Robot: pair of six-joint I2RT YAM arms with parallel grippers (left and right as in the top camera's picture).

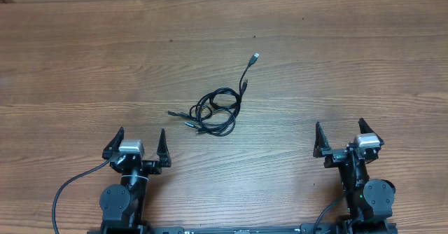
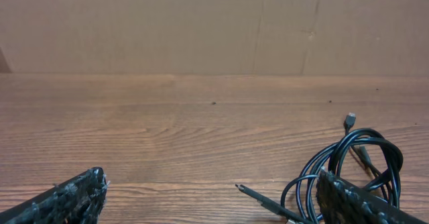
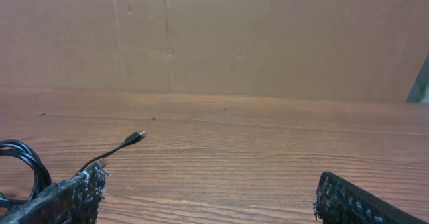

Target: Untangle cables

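A tangle of thin black cables point(image 1: 215, 111) lies coiled near the middle of the wooden table, with one plug end point(image 1: 255, 55) reaching up to the far right and other ends point(image 1: 172, 113) sticking out left. My left gripper point(image 1: 138, 146) is open and empty, near and to the left of the tangle. In the left wrist view the coil point(image 2: 355, 163) lies ahead on the right, one plug point(image 2: 242, 188) pointing left between the fingers point(image 2: 211, 197). My right gripper point(image 1: 343, 137) is open and empty, well right of the tangle. The right wrist view shows a plug end point(image 3: 137, 137) and part of the coil point(image 3: 27, 160) at left.
The wooden table point(image 1: 84, 66) spreads bare around the cables. A brown cardboard wall point(image 2: 201, 23) stands along the table's far edge. Thicker black wires fixed to the arms point(image 1: 70, 185) run along the near edge.
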